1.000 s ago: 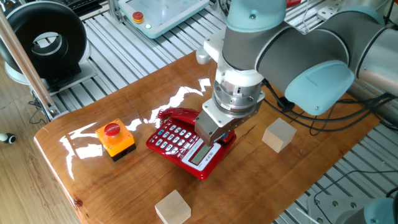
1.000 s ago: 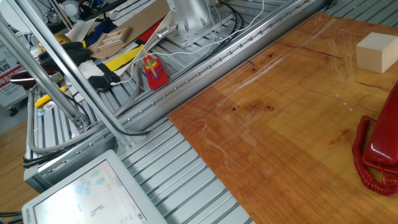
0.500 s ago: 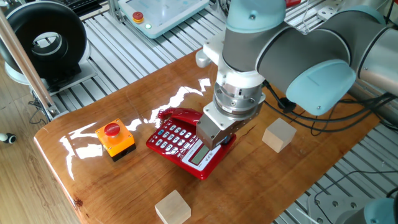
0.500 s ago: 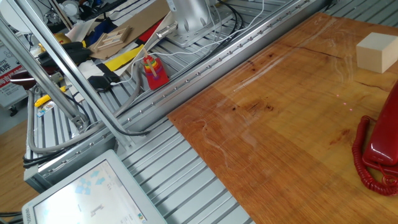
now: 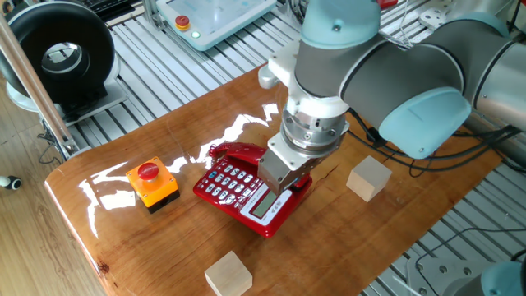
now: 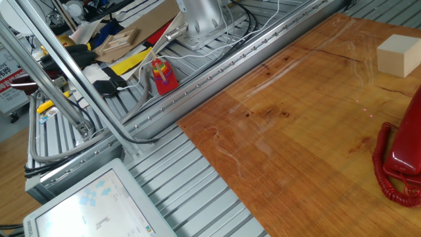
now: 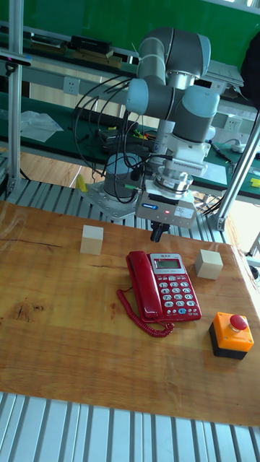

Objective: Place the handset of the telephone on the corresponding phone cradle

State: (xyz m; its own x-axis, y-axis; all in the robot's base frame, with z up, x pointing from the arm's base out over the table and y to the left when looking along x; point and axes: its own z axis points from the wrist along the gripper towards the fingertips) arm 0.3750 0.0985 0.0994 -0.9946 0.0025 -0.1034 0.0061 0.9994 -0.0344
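Note:
The red telephone (image 5: pixel 246 189) lies mid-table with its white-grey keypad and grey screen up. The handset (image 7: pixel 139 285) lies along the phone cradle, on the left side of the base in the tall view. It covers the cradle, and its coiled cord (image 7: pixel 148 321) loops onto the wood. The handset's end and cord also show at the right edge of the other fixed view, handset (image 6: pixel 402 155). My gripper (image 7: pixel 157 234) hangs just beyond the screen end of the phone, apart from the handset. Its fingers show only as one dark stub, so their gap is hidden.
An orange box with a red round button (image 5: pixel 152 182) stands left of the phone. Wooden cubes sit at the right (image 5: pixel 367 178) and at the front edge (image 5: pixel 228 274). Metal slatted benching surrounds the table.
The arm's upper links have shifted very slightly. The phone, the handset and the blocks have not moved.

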